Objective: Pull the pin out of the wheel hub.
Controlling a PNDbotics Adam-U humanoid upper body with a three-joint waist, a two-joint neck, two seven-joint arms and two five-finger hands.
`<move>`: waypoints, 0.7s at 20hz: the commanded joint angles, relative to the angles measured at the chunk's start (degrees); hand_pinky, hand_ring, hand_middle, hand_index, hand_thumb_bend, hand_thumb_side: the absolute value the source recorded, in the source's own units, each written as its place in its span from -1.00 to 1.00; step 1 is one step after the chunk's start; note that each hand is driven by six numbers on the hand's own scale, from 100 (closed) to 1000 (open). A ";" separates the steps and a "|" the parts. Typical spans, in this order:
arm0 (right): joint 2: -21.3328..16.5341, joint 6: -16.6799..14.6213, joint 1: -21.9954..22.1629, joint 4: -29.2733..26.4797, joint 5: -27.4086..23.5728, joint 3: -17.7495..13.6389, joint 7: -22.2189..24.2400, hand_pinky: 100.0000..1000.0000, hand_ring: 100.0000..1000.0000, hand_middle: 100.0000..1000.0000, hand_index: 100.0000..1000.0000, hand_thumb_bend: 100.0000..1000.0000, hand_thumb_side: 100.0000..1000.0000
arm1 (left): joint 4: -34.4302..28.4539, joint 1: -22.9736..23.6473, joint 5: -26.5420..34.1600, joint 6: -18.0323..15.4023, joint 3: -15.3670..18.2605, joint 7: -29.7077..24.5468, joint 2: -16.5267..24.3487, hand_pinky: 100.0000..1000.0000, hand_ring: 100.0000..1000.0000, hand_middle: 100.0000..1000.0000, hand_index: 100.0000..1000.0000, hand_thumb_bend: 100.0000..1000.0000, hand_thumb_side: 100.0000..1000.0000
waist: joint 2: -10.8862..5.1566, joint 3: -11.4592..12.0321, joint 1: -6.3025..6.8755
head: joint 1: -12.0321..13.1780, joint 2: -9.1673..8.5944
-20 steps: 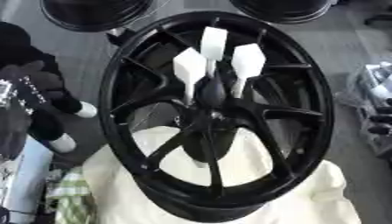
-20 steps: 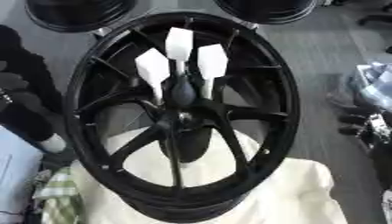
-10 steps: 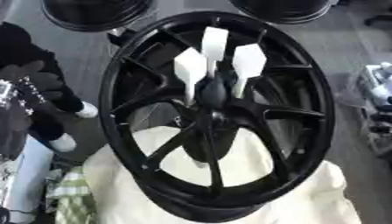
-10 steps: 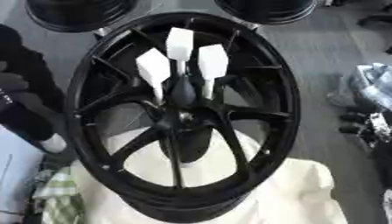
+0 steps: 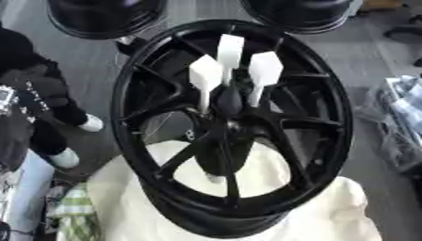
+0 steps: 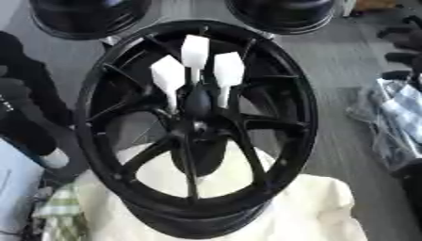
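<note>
Black wheel hub (image 5: pixel 235 136) tilted on cream cloth (image 5: pixel 329 212). Three white-headed pins (image 5: pixel 228 54) upright at centre, shafts pointing up-and-back. Left gripper visible at the far left edge of the left eye view, open.

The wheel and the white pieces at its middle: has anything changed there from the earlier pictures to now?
Nothing has visibly changed. The black wheel rests on the cream cloth as before, and the three white pieces stand at the same place above its hub. My left gripper shows at the far left edge of the left eye view.
</note>
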 commanded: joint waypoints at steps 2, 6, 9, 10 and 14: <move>-7.99 -2.63 -4.62 2.97 -0.61 1.93 1.43 0.38 0.62 0.63 0.74 -1.00 -0.05 | -0.42 -0.14 0.18 -0.02 -0.35 -0.42 1.67 0.42 0.40 0.24 0.68 -0.82 0.68 | -1.47 0.02 -0.22 | -0.32 0.34; -14.15 -4.00 -10.75 8.98 0.57 4.67 1.86 0.42 0.64 0.64 0.74 -1.00 -0.18 | -0.14 -0.01 0.27 0.09 -0.74 -0.77 2.11 0.42 0.41 0.24 0.67 -0.81 0.68 | -2.15 -0.14 -0.72 | -0.55 0.35; -25.54 -7.15 -17.01 19.15 -1.76 7.88 2.24 0.47 0.65 0.64 0.75 -1.00 -0.32 | 0.06 -0.09 0.46 0.26 -1.29 -1.25 1.99 0.42 0.41 0.24 0.67 -0.81 0.68 | -2.54 0.44 -0.67 | -1.13 0.35; -27.56 -8.98 -19.15 23.08 -2.26 9.14 3.55 0.48 0.65 0.64 0.75 -1.00 -0.35 | 0.13 -0.13 0.49 0.32 -1.48 -1.43 2.06 0.42 0.41 0.24 0.67 -0.81 0.68 | -2.69 0.62 -0.76 | -1.33 0.35; -29.43 -15.17 -26.94 36.00 1.99 13.06 11.74 0.56 0.68 0.63 0.75 -1.00 -0.53 | 0.44 -0.22 0.57 0.46 -2.06 -2.00 2.43 0.42 0.41 0.24 0.67 -0.82 0.68 | -3.32 1.11 -1.14 | -1.95 0.35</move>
